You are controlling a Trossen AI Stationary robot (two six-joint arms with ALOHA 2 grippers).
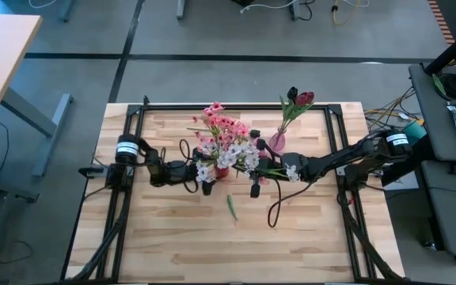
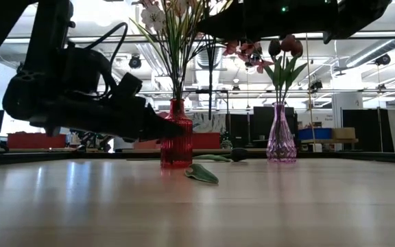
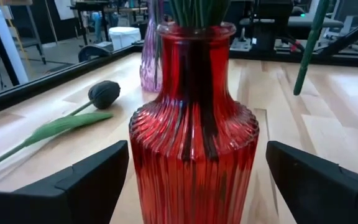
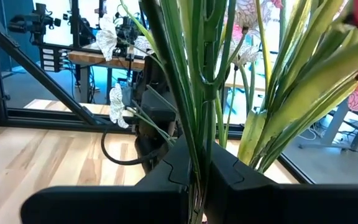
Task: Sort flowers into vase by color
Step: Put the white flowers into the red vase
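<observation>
A red ribbed glass vase (image 1: 222,172) (image 3: 194,149) stands mid-table and holds pink and white blossom sprays (image 1: 224,134). A pink glass vase (image 1: 277,142) (image 2: 280,137) behind it holds dark red tulip buds (image 1: 301,98). One near-black bud (image 3: 104,93) on a green stem lies flat on the table. My left gripper (image 1: 212,179) (image 3: 194,162) is open, with one finger on either side of the red vase's body. My right gripper (image 1: 254,180) (image 4: 197,165) is above the red vase among the flowers, shut on green stems. My left gripper has its fingers (image 3: 92,180) level beside the red vase's ribbed body, coming from the table's left; I cannot tell whether they touch the glass. My right gripper pinches thin green stems (image 4: 197,146) between its two fingers, coming level from the table's right and lying across them. The stems stand roughly upright in the hold. One stem's lower end (image 3: 300,81) hangs clear of the table beside the red vase.
A loose green leaf (image 1: 232,207) (image 2: 203,173) lies on the wood nearer than the red vase. Black rails (image 1: 236,108) frame the table's far, left and right sides. Bare wood stretches along the near side. Cables from both arms loop above the table near the vases.
</observation>
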